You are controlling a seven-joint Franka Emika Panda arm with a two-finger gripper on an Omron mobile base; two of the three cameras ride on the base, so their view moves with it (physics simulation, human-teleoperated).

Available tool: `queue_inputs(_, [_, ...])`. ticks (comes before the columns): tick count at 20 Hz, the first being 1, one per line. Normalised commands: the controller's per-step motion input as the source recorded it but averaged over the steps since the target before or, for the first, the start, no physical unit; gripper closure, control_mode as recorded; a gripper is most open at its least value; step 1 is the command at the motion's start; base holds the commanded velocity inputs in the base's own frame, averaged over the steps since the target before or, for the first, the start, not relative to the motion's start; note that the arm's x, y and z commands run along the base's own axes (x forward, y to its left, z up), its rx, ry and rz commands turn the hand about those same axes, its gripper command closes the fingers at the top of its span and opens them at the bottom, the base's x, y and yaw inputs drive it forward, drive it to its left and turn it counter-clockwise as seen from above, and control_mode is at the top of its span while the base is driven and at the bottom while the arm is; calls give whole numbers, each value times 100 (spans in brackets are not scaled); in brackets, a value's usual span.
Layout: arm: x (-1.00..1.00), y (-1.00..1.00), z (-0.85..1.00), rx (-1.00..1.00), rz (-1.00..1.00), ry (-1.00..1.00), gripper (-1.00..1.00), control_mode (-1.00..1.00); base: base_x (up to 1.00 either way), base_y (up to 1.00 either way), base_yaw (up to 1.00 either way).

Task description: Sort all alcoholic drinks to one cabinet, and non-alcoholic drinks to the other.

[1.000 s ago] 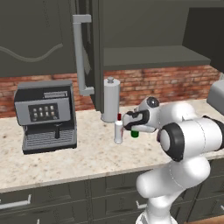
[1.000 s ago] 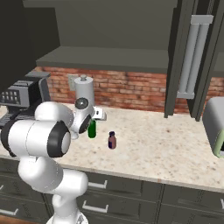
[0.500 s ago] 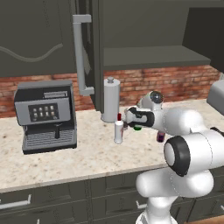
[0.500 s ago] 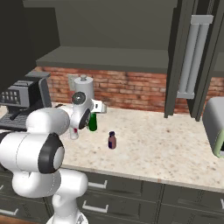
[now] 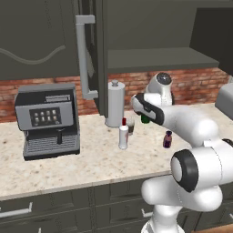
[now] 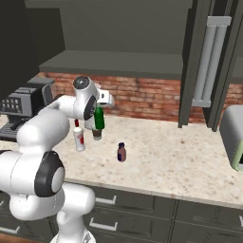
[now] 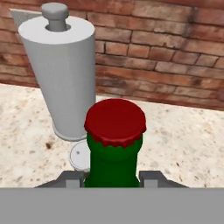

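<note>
My gripper [image 6: 98, 107] is shut on the slim dark-green bottle [image 6: 98, 119] and holds it upright, clear of the counter. In the hand view its red cap and green neck [image 7: 114, 146] sit between my fingertips [image 7: 70, 177]. The coffee cup [image 6: 97, 135] stands on the counter just below the bottle, and its white lid [image 7: 80, 155] shows beside the neck. The white bottle with a red cap [image 5: 123, 134] stands left of the cup. Further right is the tiny purple bottle [image 5: 168, 139]. Above the counter a dark grey wall cabinet is open, showing its shelf [image 5: 154, 57].
A tall paper towel roll [image 5: 115, 104] stands at the brick wall behind the cup. A coffee machine [image 5: 45, 120] sits at the left, and a pale appliance [image 6: 235, 137] at the right end. Open cabinet doors with bar handles [image 5: 84, 59] [image 6: 209, 61] hang over the counter on both sides.
The arm has risen and lifted the green bottle off the counter, to above the coffee cup. The other drinks have stayed in place.
</note>
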Motion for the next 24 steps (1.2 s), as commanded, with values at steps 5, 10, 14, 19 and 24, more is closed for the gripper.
queue_inputs(5, [-13,-16,49,0,-1,0,100,-100,0,0,0])
queue_inputs(10, [-22,-22,36,0,-2,-1,100,-100,0,0,0])
queue_inputs(14, [-21,-19,35,1,-2,-5,100,-100,0,0,0])
queue_inputs(19, [-21,-20,39,3,-3,-7,100,-100,0,0,0])
queue_inputs(24, [-14,-18,48,4,-4,-8,100,-100,0,0,0])
